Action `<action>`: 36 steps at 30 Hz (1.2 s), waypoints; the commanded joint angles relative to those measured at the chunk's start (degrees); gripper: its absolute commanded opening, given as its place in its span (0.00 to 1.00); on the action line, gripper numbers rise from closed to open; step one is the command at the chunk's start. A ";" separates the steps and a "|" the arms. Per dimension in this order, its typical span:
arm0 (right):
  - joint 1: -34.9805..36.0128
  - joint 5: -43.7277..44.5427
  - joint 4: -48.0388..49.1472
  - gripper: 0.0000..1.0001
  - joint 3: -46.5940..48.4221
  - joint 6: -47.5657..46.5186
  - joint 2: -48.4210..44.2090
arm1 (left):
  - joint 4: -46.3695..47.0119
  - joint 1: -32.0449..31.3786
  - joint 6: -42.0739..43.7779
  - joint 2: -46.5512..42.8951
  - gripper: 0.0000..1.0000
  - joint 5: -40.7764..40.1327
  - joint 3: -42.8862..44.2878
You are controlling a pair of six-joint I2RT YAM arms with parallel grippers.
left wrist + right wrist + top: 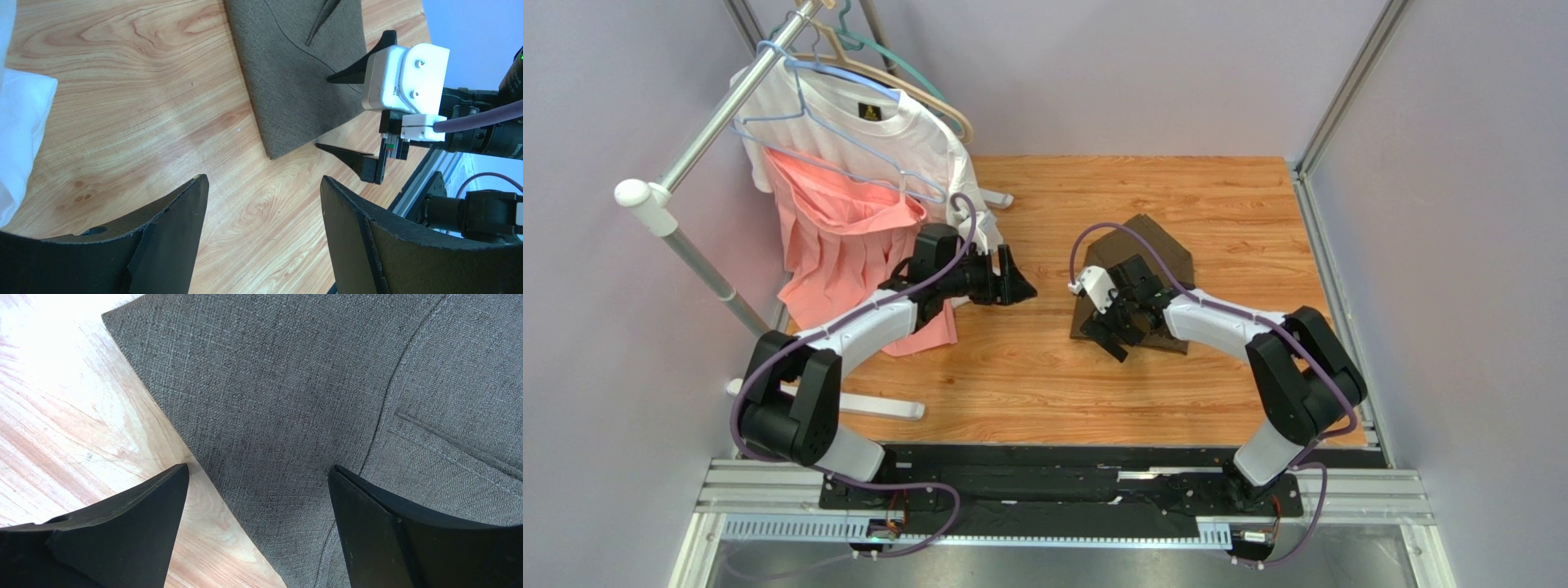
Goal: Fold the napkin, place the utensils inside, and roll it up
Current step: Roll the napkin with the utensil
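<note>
Both pairs spread: right fingers [156,502] straddle the napkin [276,398] at its near edge; best lower squarely, then pinch; left fingers [184,205] apart.

Top view from high at the near edge, looking down on the table [1051,368], left wrist view low, facing across toward the napkin [294,79], right wrist view close over the same napkin
</note>
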 commanded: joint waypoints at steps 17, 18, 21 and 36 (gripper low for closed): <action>-1.59 -1.14 -2.14 0.42 1.46 -1.33 5.30 | 12.42 0.03 -1.70 3.53 0.75 6.76 -2.44; -1.59 -1.40 -2.32 0.39 1.63 -1.24 5.38 | 12.68 -0.23 -1.70 4.49 0.75 6.85 -2.61; -1.59 -2.28 -3.64 0.28 2.16 -0.89 5.82 | 13.39 -2.68 -1.00 5.20 0.75 6.50 -2.87; -1.86 -10.98 -9.88 0.04 6.81 4.55 6.27 | 17.43 -8.06 3.93 7.14 0.74 4.57 -3.14</action>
